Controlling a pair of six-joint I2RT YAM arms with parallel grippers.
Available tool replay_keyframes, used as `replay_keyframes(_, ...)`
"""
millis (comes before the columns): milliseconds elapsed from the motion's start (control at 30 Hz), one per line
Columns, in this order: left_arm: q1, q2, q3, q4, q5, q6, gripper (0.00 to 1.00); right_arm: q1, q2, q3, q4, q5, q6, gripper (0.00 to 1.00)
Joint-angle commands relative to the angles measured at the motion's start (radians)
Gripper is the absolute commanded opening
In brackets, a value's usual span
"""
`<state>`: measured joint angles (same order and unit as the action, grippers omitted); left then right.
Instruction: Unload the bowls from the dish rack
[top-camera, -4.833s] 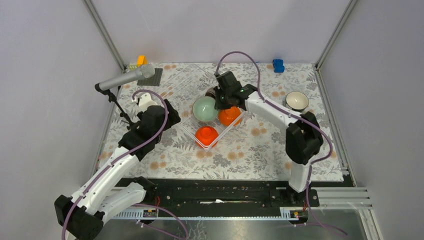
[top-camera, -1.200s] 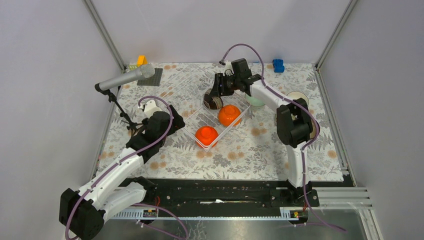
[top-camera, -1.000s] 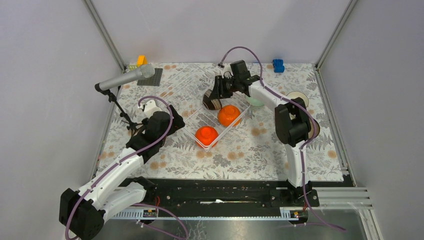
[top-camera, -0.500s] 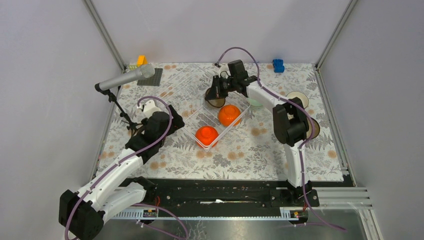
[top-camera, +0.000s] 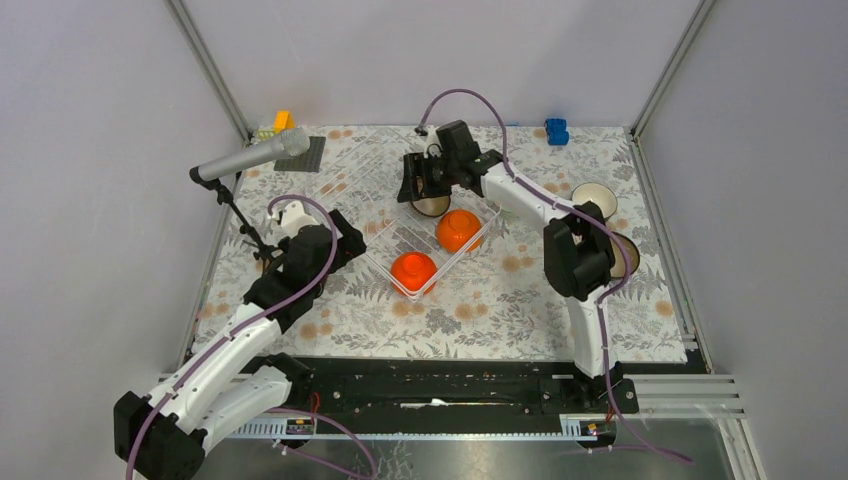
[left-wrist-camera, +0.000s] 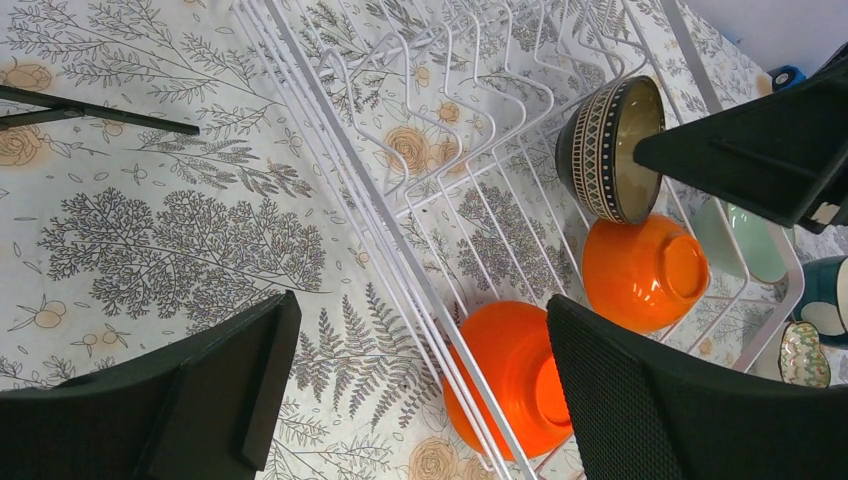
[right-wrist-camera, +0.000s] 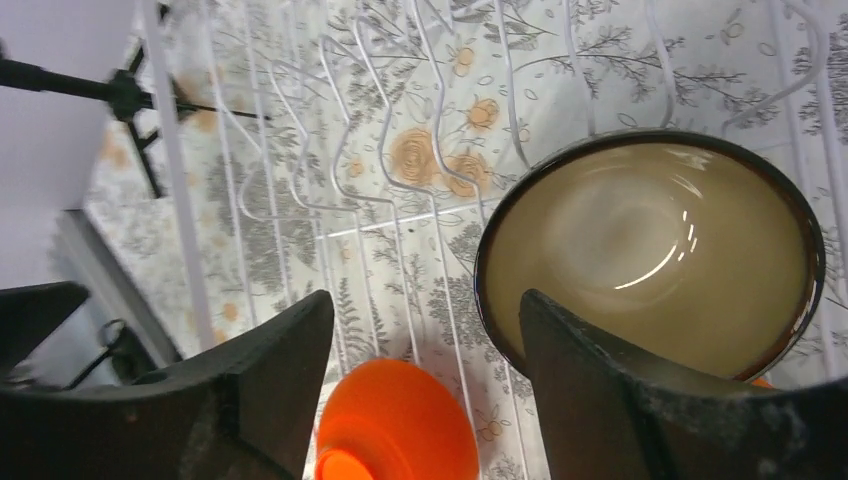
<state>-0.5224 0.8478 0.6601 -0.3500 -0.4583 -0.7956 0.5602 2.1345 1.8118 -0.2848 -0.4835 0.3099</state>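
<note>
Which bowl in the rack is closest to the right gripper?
The dark brown patterned bowl, right beneath it; both orange bowls sit farther away.

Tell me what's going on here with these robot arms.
Two robot arms are unloading bowls from a white wire dish rack. The right gripper is over the rack, jaws open beside the rim of the dark brown bowl, not gripping it. The far orange bowl and the near orange bowl lie upside down in the rack. A mint green bowl and a white bowl sit on the table outside it. The left gripper hovers open and empty by the rack's left edge.
</note>
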Motion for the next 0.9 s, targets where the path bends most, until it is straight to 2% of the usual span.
replay_keyframes(0,0.004,-0.019,-0.001,0.018,-0.024,-0.009,0.99,0.089,-0.027,0.09,-0.116,0.308,-0.125,0.8)
replay_keyframes(133,0.004,-0.016,0.008,0.015,-0.031,-0.002,0.99,0.127,0.017,0.134,-0.137,0.429,-0.163,0.8)
replay_keyframes(300,0.004,-0.012,0.008,0.014,-0.046,-0.001,0.99,0.147,0.09,0.206,-0.18,0.491,-0.182,0.73)
replay_keyframes(633,0.004,-0.009,-0.004,0.026,-0.089,-0.04,0.99,0.167,0.143,0.233,-0.186,0.636,-0.197,0.68)
replay_keyframes(767,0.004,0.002,-0.019,0.046,-0.086,-0.05,0.99,0.167,0.149,0.237,-0.188,0.622,-0.202,0.43)
replay_keyframes(867,0.004,0.02,-0.022,0.055,-0.081,-0.058,0.99,0.167,0.132,0.24,-0.185,0.612,-0.201,0.18)
